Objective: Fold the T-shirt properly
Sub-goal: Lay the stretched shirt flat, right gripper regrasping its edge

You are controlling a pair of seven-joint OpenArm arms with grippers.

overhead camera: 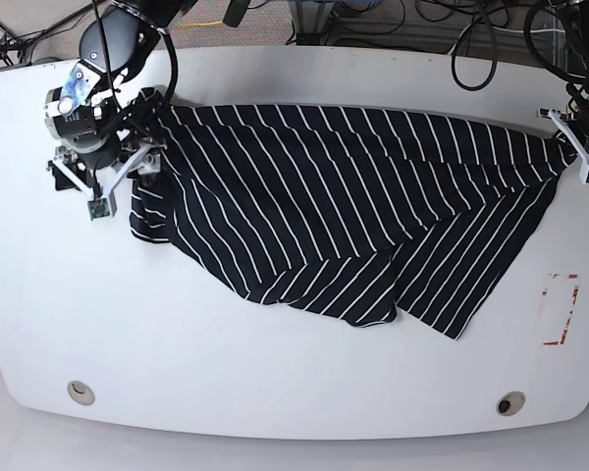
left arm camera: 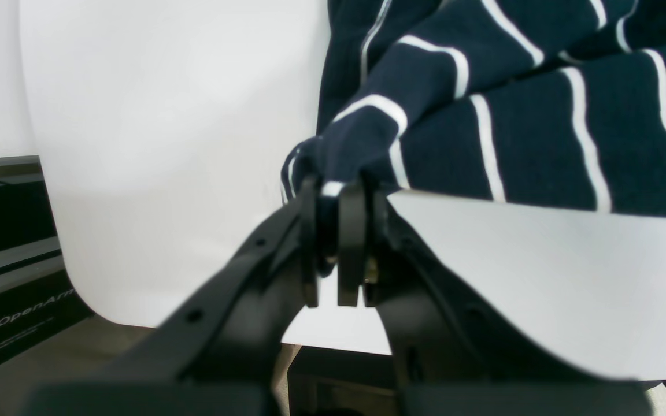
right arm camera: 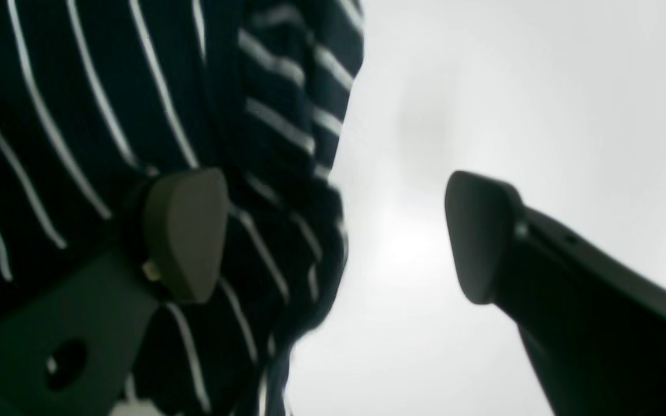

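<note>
Dark navy soft-fabric T-shirt with thin white stripes (overhead camera: 353,206) lies spread along the far edge of the white counter (overhead camera: 275,392). Left tool (left arm camera: 336,242) is clenched on a pinch of cloth near the far right corner, apparently to stretch it. Right tool (right arm camera: 333,237) stands released at the far left corner, both pads clear of the cloth. A red-marked label (overhead camera: 560,309) lies by the right edge, clear of the fabric.

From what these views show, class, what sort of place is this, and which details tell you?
Probably a robotics lab workbench: a rounded white table carrying only a dark navy, white-striped fabric T-shirt, tangled black cables behind it, and red tape markings near one edge.
</note>
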